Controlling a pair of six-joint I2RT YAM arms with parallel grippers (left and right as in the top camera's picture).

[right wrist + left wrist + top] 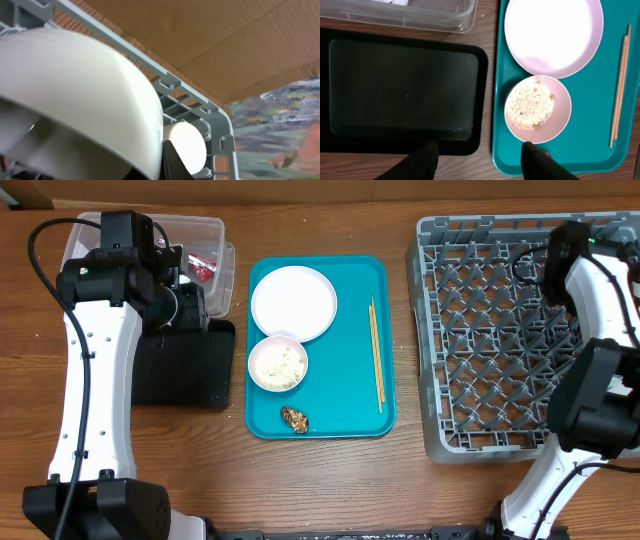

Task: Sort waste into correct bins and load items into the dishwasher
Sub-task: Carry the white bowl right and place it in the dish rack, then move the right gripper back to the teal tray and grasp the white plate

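Note:
My left gripper (480,156) is open and empty, above the table strip between the black tray (405,85) and the teal tray (590,145). The clear tub (150,230) holds the red wrapper (205,268); a bit of white tissue (395,1) shows in it. On the teal tray lie the white plate (293,302), a bowl of rice (278,364), chopsticks (376,355) and a brown scrap (294,418). My right gripper (167,155) is shut on a white bowl (75,90) at the far right corner of the grey dish rack (480,330), next to a white cup (186,147).
The black tray (185,365) sits just in front of the clear tub, left of the teal tray (350,410). Brown cardboard (200,40) stands behind the rack's far edge. Bare wooden table runs along the front.

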